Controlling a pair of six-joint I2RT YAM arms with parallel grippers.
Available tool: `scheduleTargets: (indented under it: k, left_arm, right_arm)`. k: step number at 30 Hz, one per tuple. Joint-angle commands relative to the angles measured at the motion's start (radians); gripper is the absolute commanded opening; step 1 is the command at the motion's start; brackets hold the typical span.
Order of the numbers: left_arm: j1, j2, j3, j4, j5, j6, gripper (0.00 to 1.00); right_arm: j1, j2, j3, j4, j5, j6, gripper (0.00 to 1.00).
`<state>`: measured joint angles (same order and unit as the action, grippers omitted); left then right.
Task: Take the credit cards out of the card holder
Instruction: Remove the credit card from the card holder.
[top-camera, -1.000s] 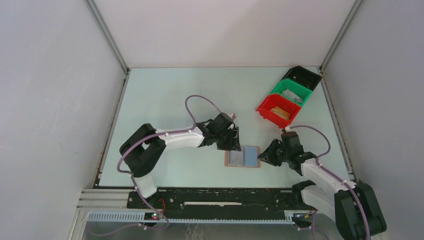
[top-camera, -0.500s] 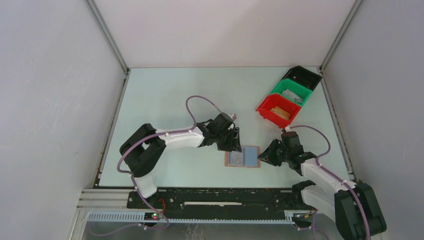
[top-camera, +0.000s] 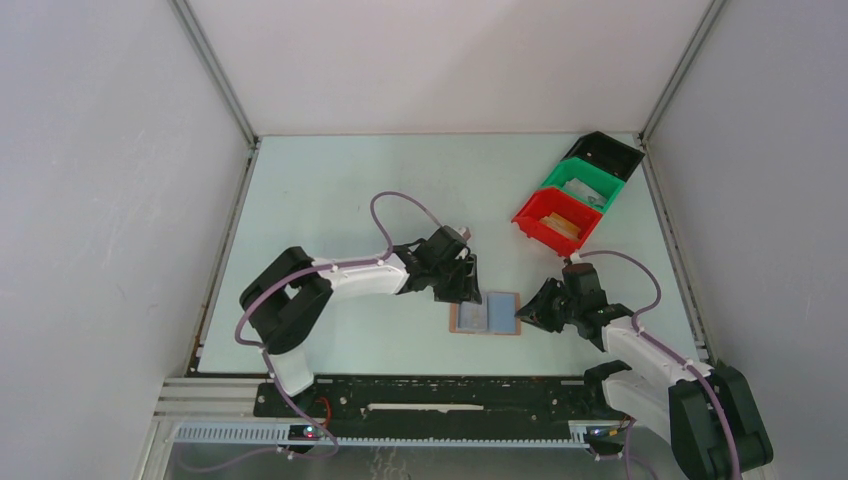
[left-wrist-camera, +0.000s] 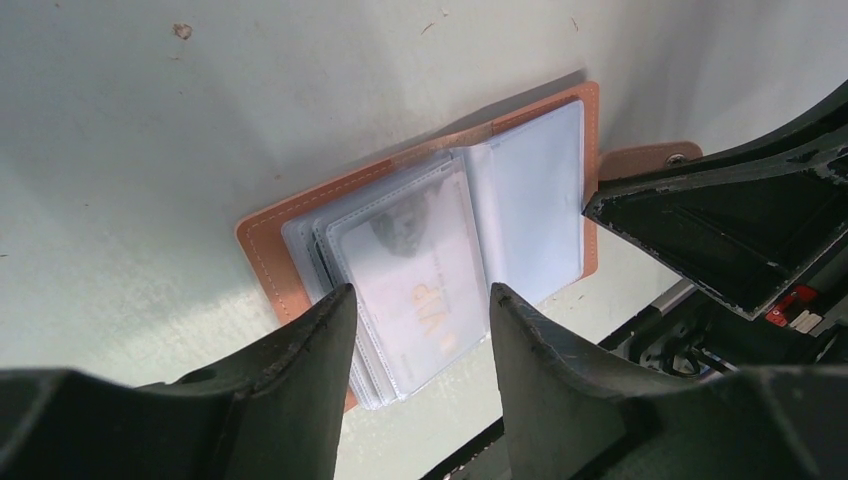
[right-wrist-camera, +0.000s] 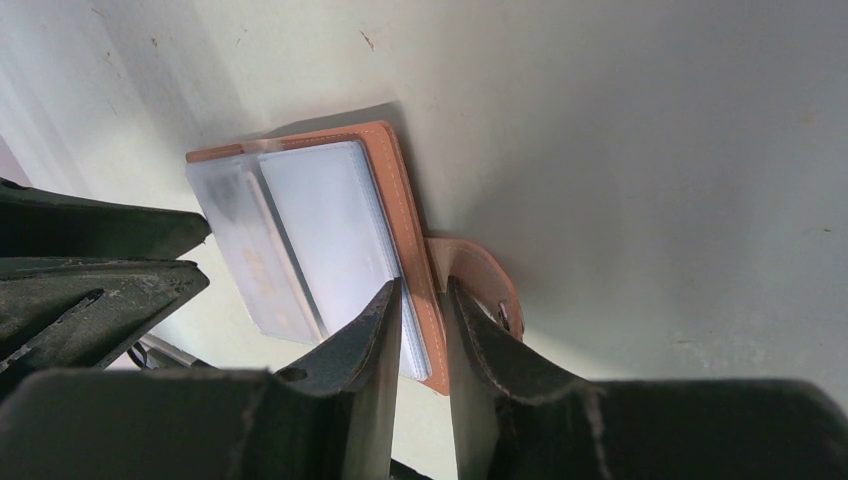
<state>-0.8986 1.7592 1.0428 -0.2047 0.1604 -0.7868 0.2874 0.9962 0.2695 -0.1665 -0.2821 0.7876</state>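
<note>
Top: open brown leather bifold card holder (top-camera: 485, 315) flat on pale table (top-camera: 350, 190), btwn left gripper (top-camera: 468, 292) and right gripper (top-camera: 524, 316).
Left wrist: fingers apart, straddling clear sleeves (left-wrist-camera: 530, 210) w/ pale card (left-wrist-camera: 415, 265) inside.
Right wrist: fingers nearly together, pinching holder's strap-side edge.

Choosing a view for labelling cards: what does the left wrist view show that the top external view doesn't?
Only left wrist: clear sleeves fanned in the card holder, the top one holding a card with printed lettering, between the open left fingers. Only top external: the whole left arm and right arm, plus the red bin, green bin and black bin at far right. Both: the card holder open on the table, the right gripper at one edge.
</note>
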Motion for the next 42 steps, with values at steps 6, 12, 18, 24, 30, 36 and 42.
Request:
scheduleTargets:
  k: [6,12,18,24,30,36,42]
  left_arm:
    - [-0.003,0.036,0.007,0.025,0.058,-0.014,0.58]
    - [-0.002,-0.002,-0.023,0.123,0.122,-0.036,0.58]
    - [-0.002,0.007,-0.018,0.169,0.185,-0.055,0.58]
    - [-0.003,0.003,-0.013,0.180,0.203,-0.053,0.58]
    - [-0.002,0.000,-0.002,0.200,0.245,-0.056,0.58]
    - [-0.002,0.010,-0.001,0.257,0.301,-0.076,0.58]
    - [-0.004,0.060,0.006,0.347,0.358,-0.128,0.58]
  right_arm:
    - [-0.004,0.009,-0.007,-0.004,0.029,-0.011,0.31]
    - [-0.004,0.007,-0.008,-0.004,0.029,-0.009,0.31]
    - [-0.004,0.003,-0.006,-0.007,0.027,-0.009,0.31]
    - [-0.004,0.004,-0.006,-0.008,0.025,-0.013,0.32]
    - [-0.004,0.010,-0.005,-0.003,0.023,-0.012,0.31]
    - [-0.004,0.006,-0.006,-0.004,0.026,-0.012,0.31]
    - [-0.005,-0.017,-0.003,-0.021,0.029,-0.009,0.31]
